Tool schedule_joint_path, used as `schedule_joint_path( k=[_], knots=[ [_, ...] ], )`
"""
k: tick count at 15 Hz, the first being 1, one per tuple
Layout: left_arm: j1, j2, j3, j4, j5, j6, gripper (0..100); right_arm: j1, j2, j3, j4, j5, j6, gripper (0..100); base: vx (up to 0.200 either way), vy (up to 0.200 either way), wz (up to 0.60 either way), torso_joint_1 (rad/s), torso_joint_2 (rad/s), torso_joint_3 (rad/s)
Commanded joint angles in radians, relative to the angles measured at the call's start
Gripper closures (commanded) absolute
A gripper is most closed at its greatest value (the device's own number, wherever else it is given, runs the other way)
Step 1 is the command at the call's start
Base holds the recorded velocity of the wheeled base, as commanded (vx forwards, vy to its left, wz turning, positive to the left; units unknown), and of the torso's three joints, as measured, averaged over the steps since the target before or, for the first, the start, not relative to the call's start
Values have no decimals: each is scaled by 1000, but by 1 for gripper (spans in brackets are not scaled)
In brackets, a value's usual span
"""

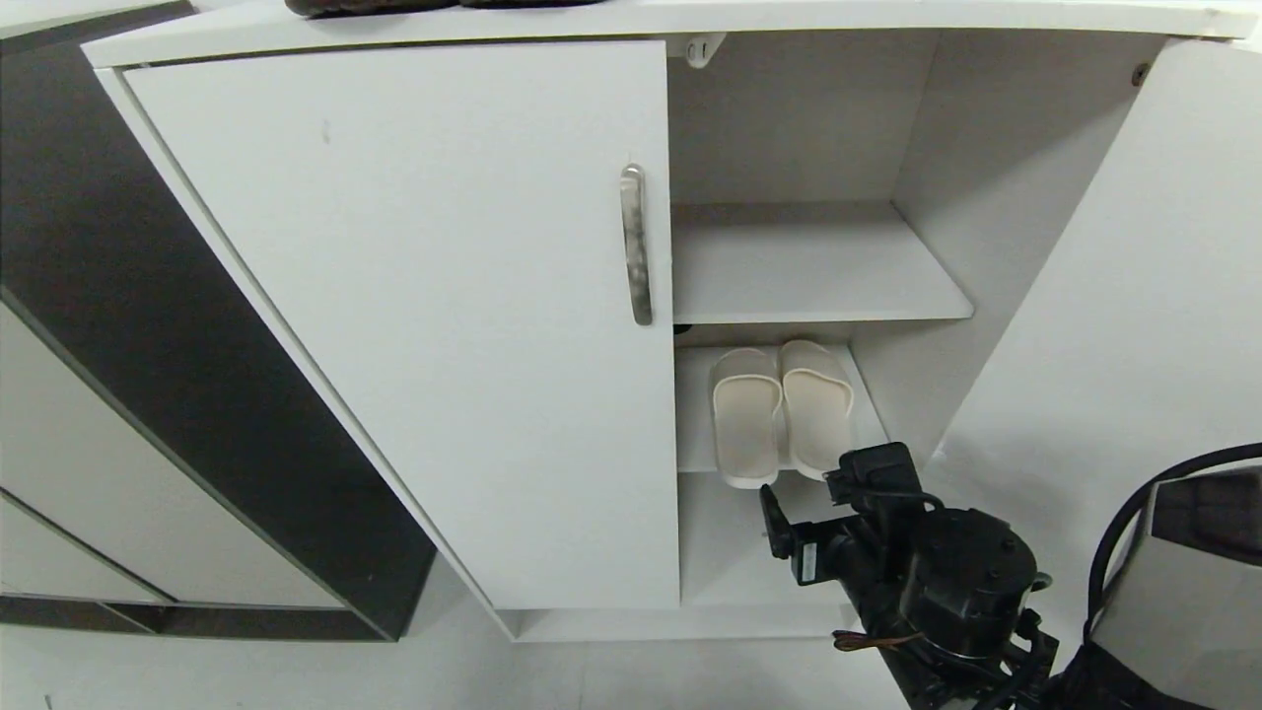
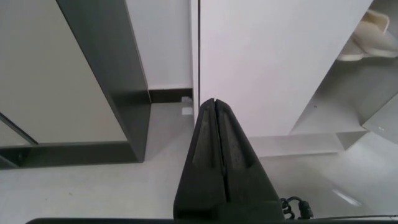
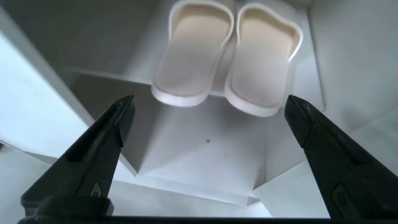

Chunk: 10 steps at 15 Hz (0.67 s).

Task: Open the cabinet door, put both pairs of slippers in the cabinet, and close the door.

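Note:
A white cabinet has its left door [image 1: 414, 325] shut, with a metal handle [image 1: 636, 245], and its right door [image 1: 1134, 296] swung wide open. A cream pair of slippers [image 1: 779, 414] lies side by side on the lower inner shelf [image 1: 695, 414], toes pointing inward. My right gripper [image 1: 804, 493] hangs open just in front of that shelf, below the slippers' heels. In the right wrist view the slippers [image 3: 227, 53] lie ahead of the spread right gripper [image 3: 209, 106], apart from it. My left gripper [image 2: 214, 109] is shut on nothing, low over the floor before the shut door [image 2: 267, 62].
The upper shelf [image 1: 818, 266] and the cabinet floor [image 1: 730, 542] are bare. Dark flat things [image 1: 375, 5] lie on the cabinet top at the view's edge. A dark panel [image 1: 148, 325] and white panels stand left of the cabinet. Pale floor [image 1: 296, 671] runs in front.

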Motion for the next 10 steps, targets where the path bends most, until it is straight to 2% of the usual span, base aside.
schedule_joint_path(
  k=[1,6,10],
  knots=[
    [1,2,0,0,0,0,100,4,-12,14,-1,5,0,0,0,0,0,7,2,198],
    [1,2,0,0,1,0,100,7,-72,154,-1,155,-6,0,0,0,0,0,4,201],
    [1,2,0,0,0,0,100,14,-144,200,-1,238,-5,0,0,0,0,1,2,172]
  ],
)
